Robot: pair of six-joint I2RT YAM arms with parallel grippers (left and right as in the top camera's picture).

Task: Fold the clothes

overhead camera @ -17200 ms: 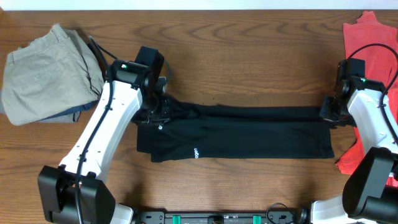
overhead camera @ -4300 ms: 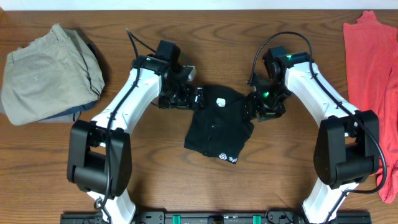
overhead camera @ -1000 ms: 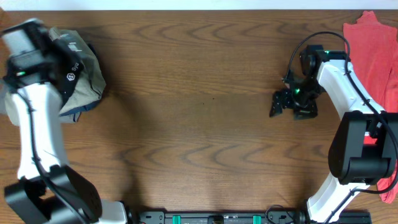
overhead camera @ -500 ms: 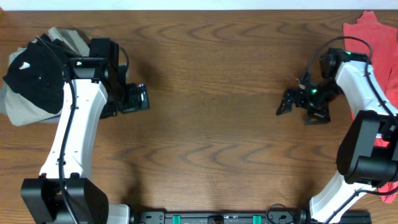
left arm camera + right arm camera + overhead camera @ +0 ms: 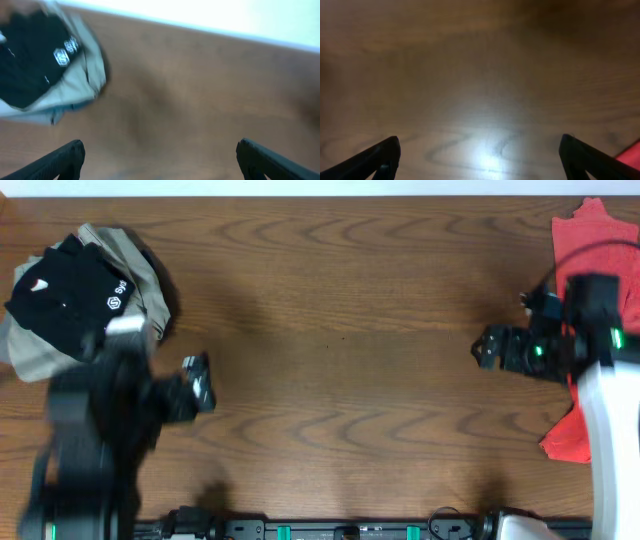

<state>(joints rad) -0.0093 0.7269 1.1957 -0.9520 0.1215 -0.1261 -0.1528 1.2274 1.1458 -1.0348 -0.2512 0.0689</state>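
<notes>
While one shirt (image 5: 65,300) tops a pile of clothes, one red garment (image 5: 590,235) sprawls.

Overhead was bright and even, soft shadows beside the clothes pile (image 5: 85,300). Left arm (image 5: 88,435) was smeared by motion blur, right arm (image 5: 605,395) slightly. Left wrist view was blurred all over, top strip blown white. Right wrist was soft, dim at top, glare on table (image 5: 487,155).

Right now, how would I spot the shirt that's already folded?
Look to the wooden table's far left corner, where crumpled khaki-beige trousers lie. The folded black fabric shirt sits on top of them, the only black garment, with small white logos.
</notes>
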